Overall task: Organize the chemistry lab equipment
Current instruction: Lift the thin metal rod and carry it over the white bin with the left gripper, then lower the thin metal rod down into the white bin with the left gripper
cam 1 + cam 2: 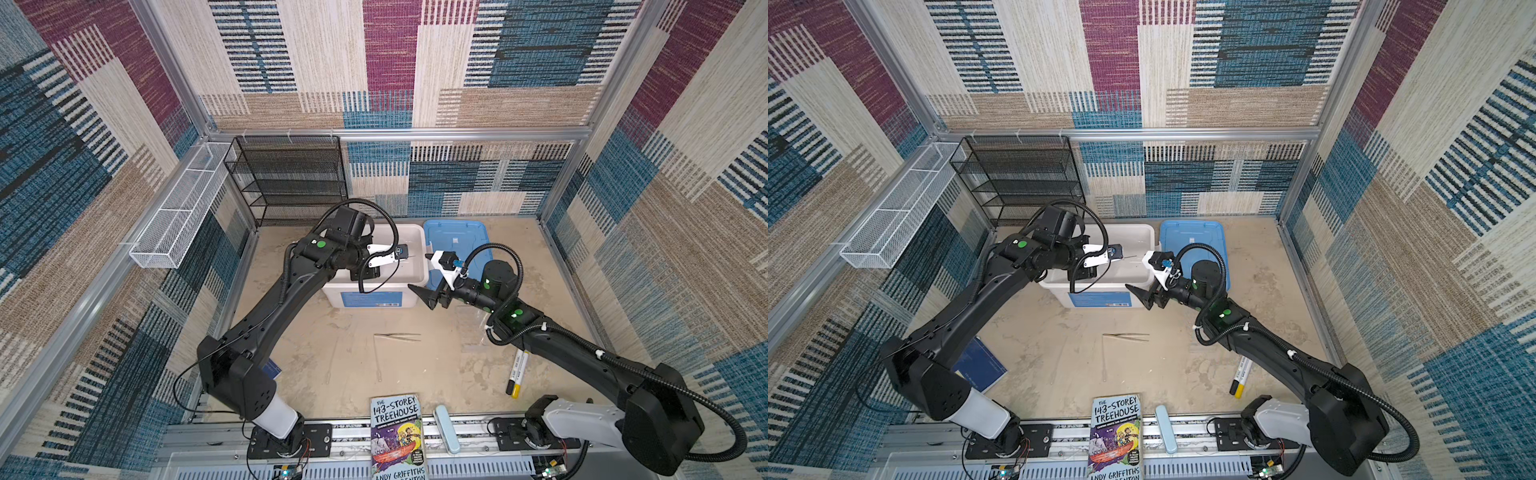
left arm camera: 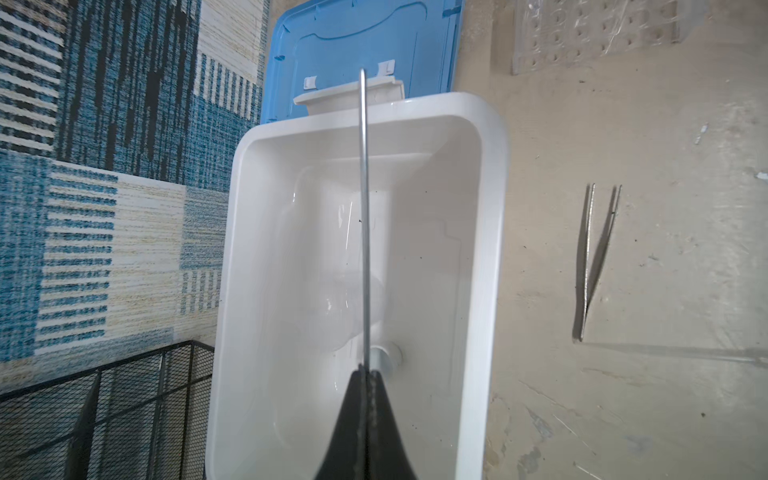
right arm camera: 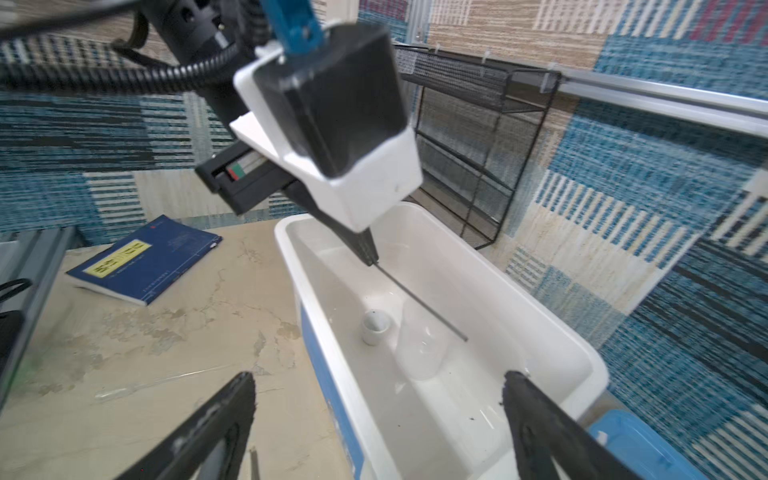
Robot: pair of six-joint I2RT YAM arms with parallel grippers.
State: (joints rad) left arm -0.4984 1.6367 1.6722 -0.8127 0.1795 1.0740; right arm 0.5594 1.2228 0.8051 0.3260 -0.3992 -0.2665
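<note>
The left gripper (image 2: 365,372) has its fingers (image 2: 347,419) pressed together on one end of a thin metal rod (image 2: 364,216), which juts straight out over the open white bin (image 2: 496,232). Gripping it by the end, with its length running along the bin, looks chosen so the rod can drop in flat without catching the rim (it is long for the space). Below it a clear flask (image 2: 349,303) appears to lie on its side beside a small grey dish (image 3: 376,326), so the bin seems to be the collecting place. Its blue lid (image 1: 469,237) is set aside to the right. The right gripper (image 1: 420,296) hangs at the bin's near corner with its fingers spread wide and empty, probably keeping clear of the drop. The tweezers (image 1: 397,336) and a clear rack (image 2: 594,37) wait on the tabletop (image 1: 415,374), not yet gathered.
</note>
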